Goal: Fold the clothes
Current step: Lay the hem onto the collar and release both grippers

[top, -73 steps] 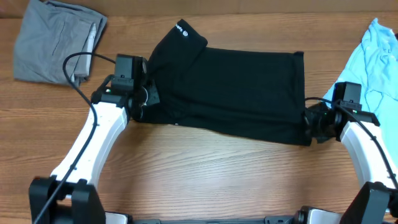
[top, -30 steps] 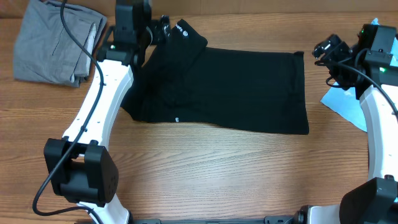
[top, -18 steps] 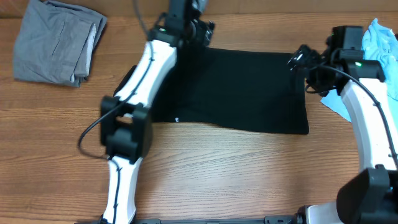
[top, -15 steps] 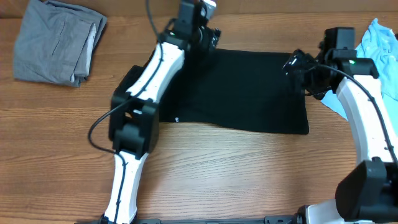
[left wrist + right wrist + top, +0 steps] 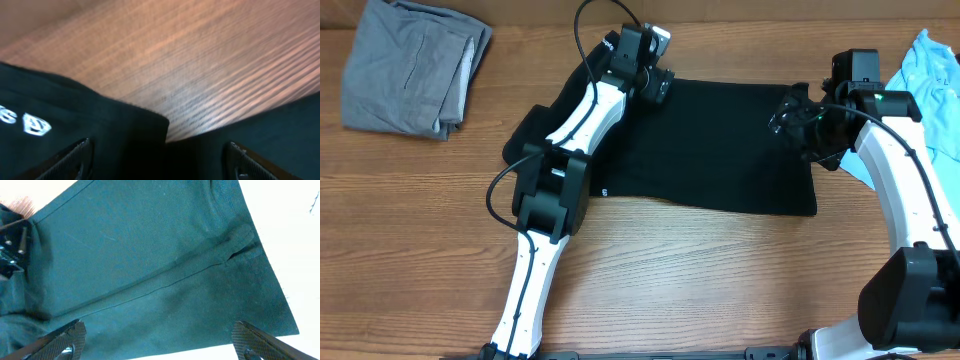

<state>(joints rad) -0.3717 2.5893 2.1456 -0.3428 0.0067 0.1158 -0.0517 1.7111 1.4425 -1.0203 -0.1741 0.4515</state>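
Three garments lie on the wooden tabletop (image 5: 700, 270): a black T-shirt (image 5: 720, 150) spread flat near the middle, a grey garment (image 5: 415, 65) folded in the far left corner, and a light-blue shirt (image 5: 932, 60) at the far right edge, partly out of frame. The black T-shirt is well apart from the grey garment. Its right edge comes near the light-blue shirt, with the right arm between them. The left pincer (image 5: 658, 88) sits over the far left edge of the T-shirt, and the left arm stretches across that side of the cloth. In the left wrist view its fingers (image 5: 75, 157) stand wide apart at the bottom corners. Between and under them is black cloth, with a small white logo (image 5: 35, 125) on a fold at the left and bare wood beyond. Whether the fingers touch the cloth cannot be told. The right pincer (image 5: 788, 115) is over the far right corner of the T-shirt. The right wrist view shows its fingers (image 5: 65, 340) also spread wide, gripping nothing. A hem seam runs diagonally across the cloth below them, which looks dark green in that view.
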